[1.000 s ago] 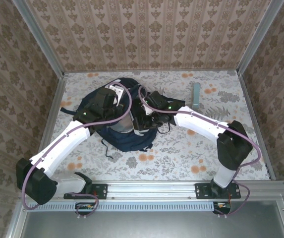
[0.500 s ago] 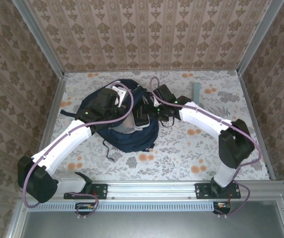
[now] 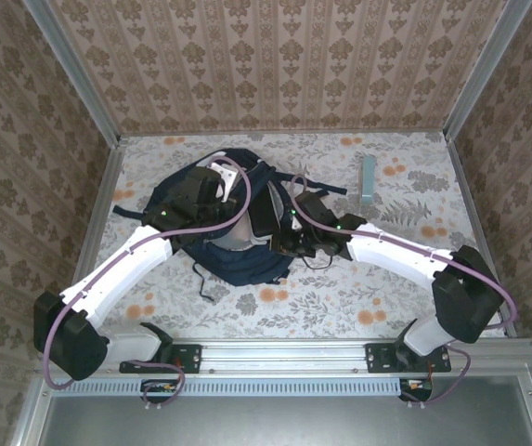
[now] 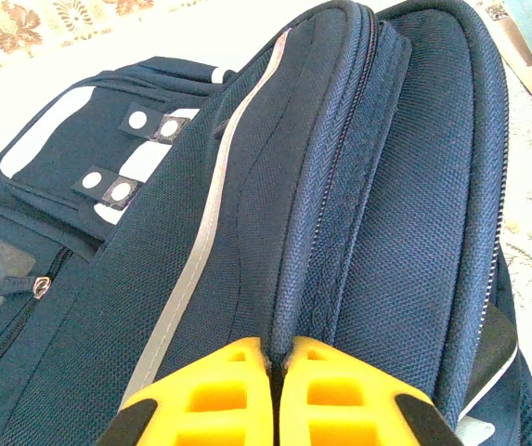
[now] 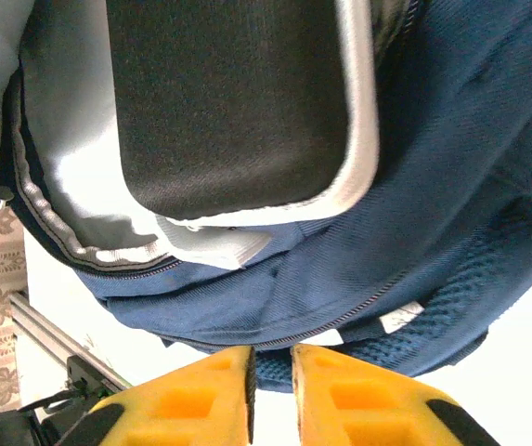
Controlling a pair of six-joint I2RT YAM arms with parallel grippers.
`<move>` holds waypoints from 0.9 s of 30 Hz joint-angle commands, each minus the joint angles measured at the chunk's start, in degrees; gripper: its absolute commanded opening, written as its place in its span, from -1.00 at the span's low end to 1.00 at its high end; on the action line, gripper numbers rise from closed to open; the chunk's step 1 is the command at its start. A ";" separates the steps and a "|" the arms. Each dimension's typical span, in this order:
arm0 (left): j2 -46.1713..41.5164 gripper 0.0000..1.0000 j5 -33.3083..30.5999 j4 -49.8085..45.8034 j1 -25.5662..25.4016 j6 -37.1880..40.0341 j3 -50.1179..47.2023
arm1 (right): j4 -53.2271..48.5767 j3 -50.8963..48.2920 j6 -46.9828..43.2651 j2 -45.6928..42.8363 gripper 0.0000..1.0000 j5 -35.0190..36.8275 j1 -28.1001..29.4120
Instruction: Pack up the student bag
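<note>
Navy fabric takes up the middle-left of the table (image 3: 340, 297): the student bag (image 3: 247, 265) lies there on its side. As far as I can judge from above, its long axis runs from about 12 o'clock to 6 o'clock. Its mouth gapes towards 3 o'clock and shows pale lining. A black book (image 5: 228, 93) with a light rim sits partly inside that mouth, between the lining and the outer shell. The left pincer (image 4: 273, 390) is over the upper part of the bag, its yellow fingers together and clamped on the zip ridge of the fabric, as if holding the opening up. The right pincer (image 5: 271, 386) sits at the bag's 3 o'clock side. Its fingers are drawn almost together, and I can see nothing caught between them. From that pincer the book lies towards 9 o'clock, straight ahead of the fingertips, so the right arm is clearly the nearer one to it. My guess is that the next step is to seat the book deeper, which calls for a push along the opening towards 9 o'clock. A pale blue strip (image 3: 368, 178) lies well apart at 2 o'clock.
</note>
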 commanded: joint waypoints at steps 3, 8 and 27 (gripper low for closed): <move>-1.83 -1.00 2.63 6.53 -0.82 -0.01 0.83 | 2.10 3.36 -0.07 4.66 -0.63 1.53 0.23; -2.61 -1.00 4.54 6.52 -1.36 2.05 0.61 | 2.14 7.99 -1.93 7.75 -0.64 5.55 -1.23; -3.85 -1.00 10.10 6.80 -1.87 5.71 -1.26 | 14.78 14.04 3.28 18.36 -0.60 8.60 -7.12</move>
